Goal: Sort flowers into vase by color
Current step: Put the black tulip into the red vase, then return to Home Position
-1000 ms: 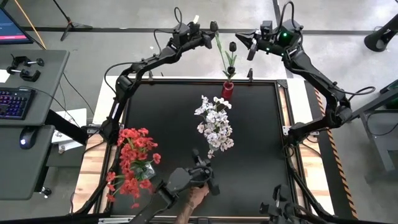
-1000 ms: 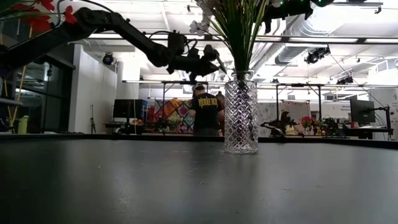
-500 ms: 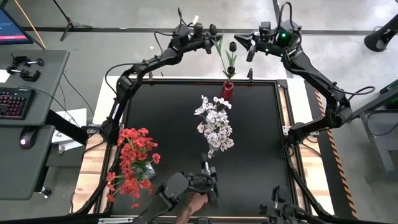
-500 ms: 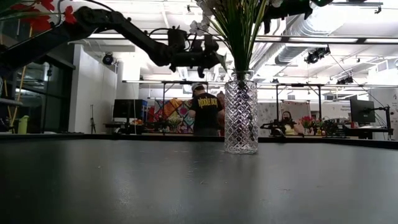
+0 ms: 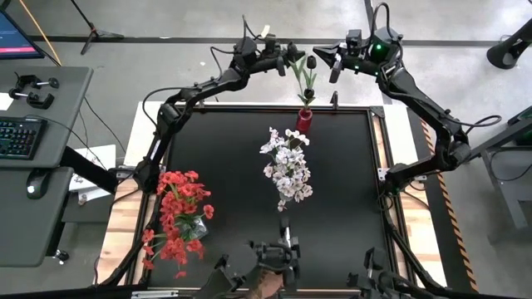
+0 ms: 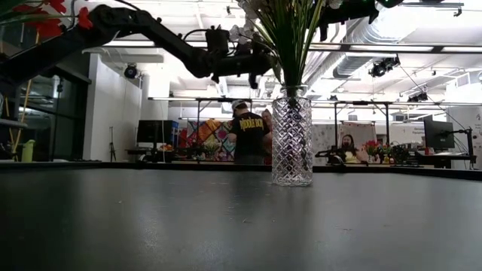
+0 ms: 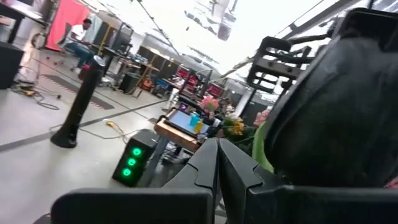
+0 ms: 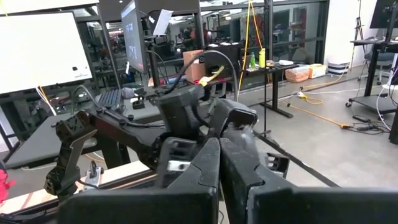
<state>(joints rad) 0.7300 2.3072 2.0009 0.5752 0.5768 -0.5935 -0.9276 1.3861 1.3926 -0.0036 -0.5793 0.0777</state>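
Observation:
A dark bloom (image 5: 311, 61) on a green stem (image 5: 307, 90) stands in a small red vase (image 5: 304, 121) at the table's far edge. White flowers (image 5: 287, 163) stand in a clear cut-glass vase (image 6: 292, 143) mid-table. Red flowers (image 5: 176, 218) fill a vase at the near left. My left gripper (image 5: 290, 56) is shut, high above the far edge, right beside the dark flower's leafy stalk (image 5: 297, 73). My right gripper (image 5: 319, 51) is shut, at the bloom's other side and close to it, with nothing between its fingers (image 8: 205, 163). My left gripper's shut fingers (image 7: 205, 171) hold nothing between them. They lie close alongside a green leaf (image 7: 260, 146) of the dark flower, and I cannot tell whether their outer side touches it.
A person's hand with a dark device (image 5: 268, 259) is at the table's near edge. A desk with a keyboard (image 5: 17, 137) stands left of the table. Open black tabletop lies right of the white flowers.
My left gripper has gone toward the table's right edge along the far side, nearer the dark flower's stalk, and its fingers have tipped upward. The dark bloom has kept its place. The hand with the device at the near edge has drawn back.

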